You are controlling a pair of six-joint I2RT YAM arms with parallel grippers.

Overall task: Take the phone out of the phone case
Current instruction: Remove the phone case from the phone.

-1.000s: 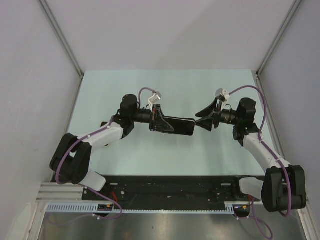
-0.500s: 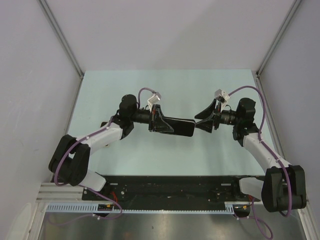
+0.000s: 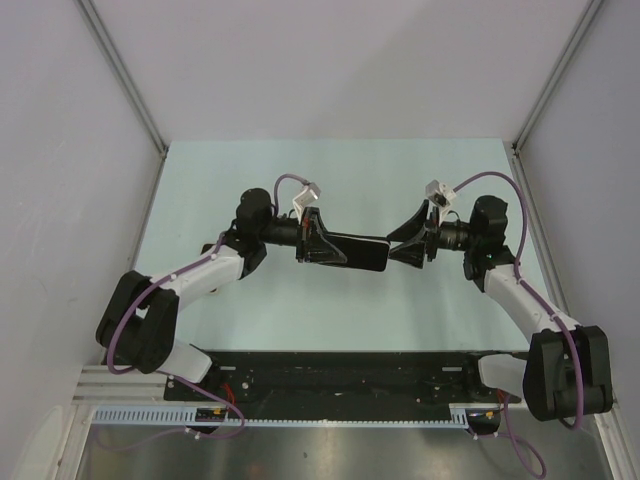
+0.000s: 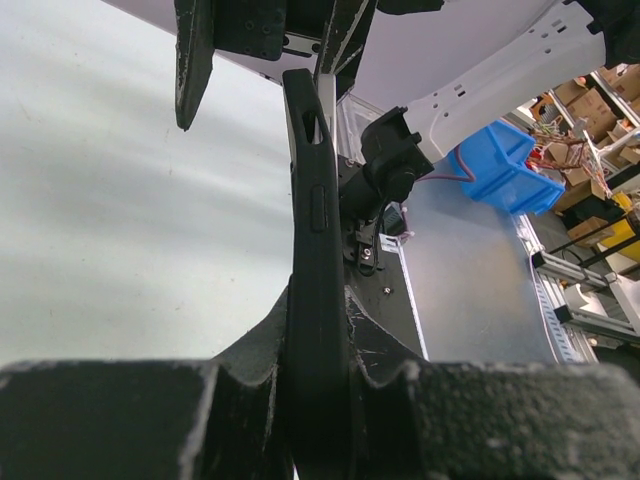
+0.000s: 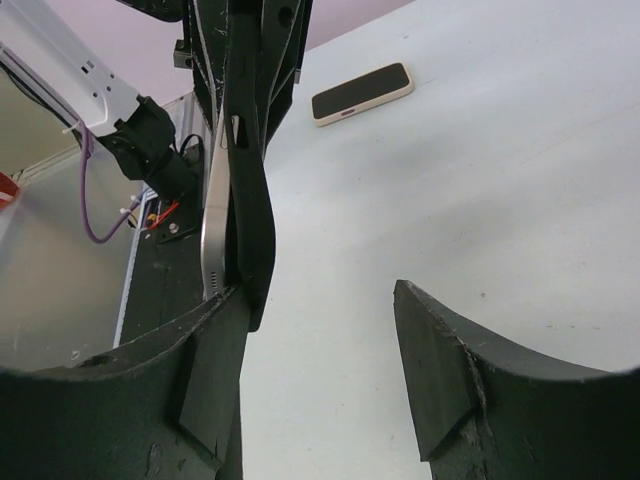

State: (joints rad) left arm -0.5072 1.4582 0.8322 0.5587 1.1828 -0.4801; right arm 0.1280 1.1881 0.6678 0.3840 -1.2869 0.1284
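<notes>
My left gripper [image 3: 322, 247] is shut on one end of the black phone case [image 3: 362, 252] and holds it edge-up above the table's middle. In the left wrist view the case [image 4: 308, 230] runs straight away from my left gripper [image 4: 318, 375]. The right wrist view shows the phone's silver edge [image 5: 211, 235] lying against the near side of the case [image 5: 252, 190]. My right gripper [image 3: 397, 248] stands open at the case's free end. Its left finger [image 5: 205, 370] touches that end at the phone's edge, and its right finger [image 5: 450, 370] stands well clear over the table.
A second phone with a beige rim [image 5: 362, 93] lies flat on the pale green table [image 3: 330, 180], seen in full only in the right wrist view. The black base rail [image 3: 340, 378] runs along the near edge. A blue bin [image 4: 500, 165] sits off the table.
My right gripper has slid a little to the left at the case's free end, with its jaws slightly wider. The left gripper and case have barely shifted.
</notes>
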